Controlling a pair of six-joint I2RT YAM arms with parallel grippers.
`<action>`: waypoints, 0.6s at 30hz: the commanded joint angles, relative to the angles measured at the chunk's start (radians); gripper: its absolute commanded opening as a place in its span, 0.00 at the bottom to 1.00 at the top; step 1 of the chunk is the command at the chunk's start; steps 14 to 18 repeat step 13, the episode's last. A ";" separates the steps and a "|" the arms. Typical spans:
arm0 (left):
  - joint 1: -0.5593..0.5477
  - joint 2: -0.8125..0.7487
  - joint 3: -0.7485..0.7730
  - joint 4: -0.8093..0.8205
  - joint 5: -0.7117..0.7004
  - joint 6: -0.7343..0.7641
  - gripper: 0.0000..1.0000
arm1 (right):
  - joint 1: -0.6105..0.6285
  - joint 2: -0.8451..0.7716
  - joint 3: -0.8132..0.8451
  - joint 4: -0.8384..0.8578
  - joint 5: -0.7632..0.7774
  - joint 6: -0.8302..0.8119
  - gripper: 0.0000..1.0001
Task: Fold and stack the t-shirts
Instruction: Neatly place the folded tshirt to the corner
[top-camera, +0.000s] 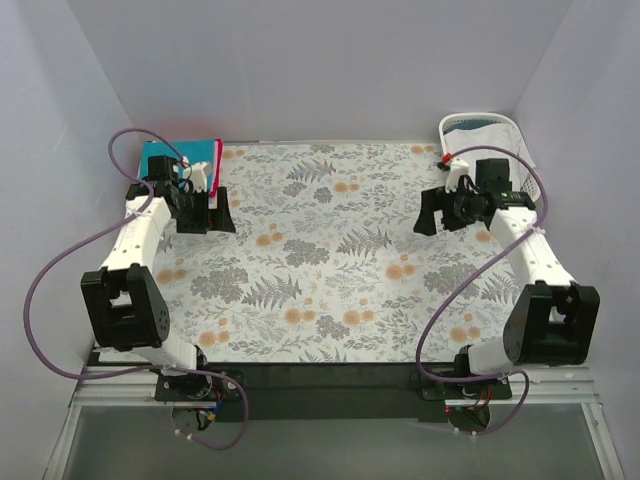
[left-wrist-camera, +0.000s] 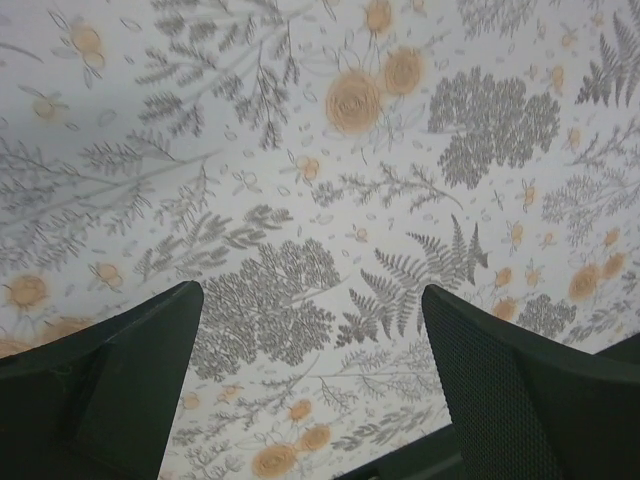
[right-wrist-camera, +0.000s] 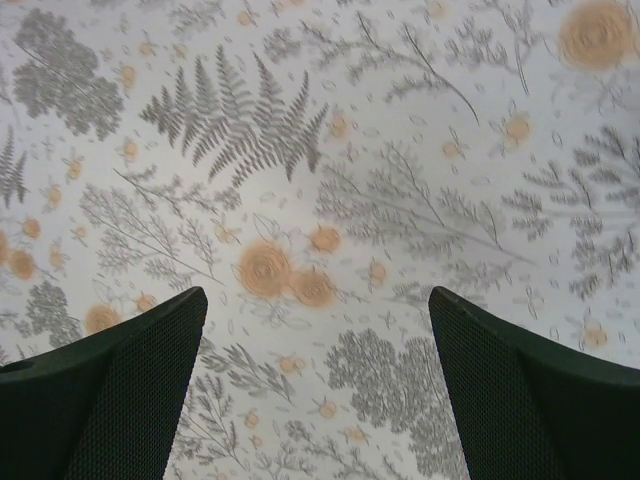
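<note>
Top external view is showing the folded t-shirts lying as one stack at the far left corner of the counter. The teal-blue shirt is taking up most of what is visible, while a pale pink edge and a red edge are showing along the stack's right side. The left fingers are hanging just beside the near edge of the stack, spread wide and pinching nothing. In the left wrist view only the floral cloth that is covering the counter is lying between them. The right fingers are hovering near the far right part of the counter, also spread wide with nothing between them but the printed cloth. A white slatted basket is sitting at the far right corner, with the right arm partly covering it.
</note>
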 joint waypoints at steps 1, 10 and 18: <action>-0.016 -0.118 -0.087 0.075 0.019 -0.022 0.91 | -0.021 -0.127 -0.106 -0.096 0.069 -0.087 0.98; -0.018 -0.235 -0.225 0.119 0.014 -0.037 0.92 | -0.060 -0.356 -0.327 -0.100 0.063 -0.103 0.98; -0.018 -0.275 -0.232 0.123 0.014 -0.058 0.92 | -0.060 -0.399 -0.340 -0.099 0.077 -0.097 0.98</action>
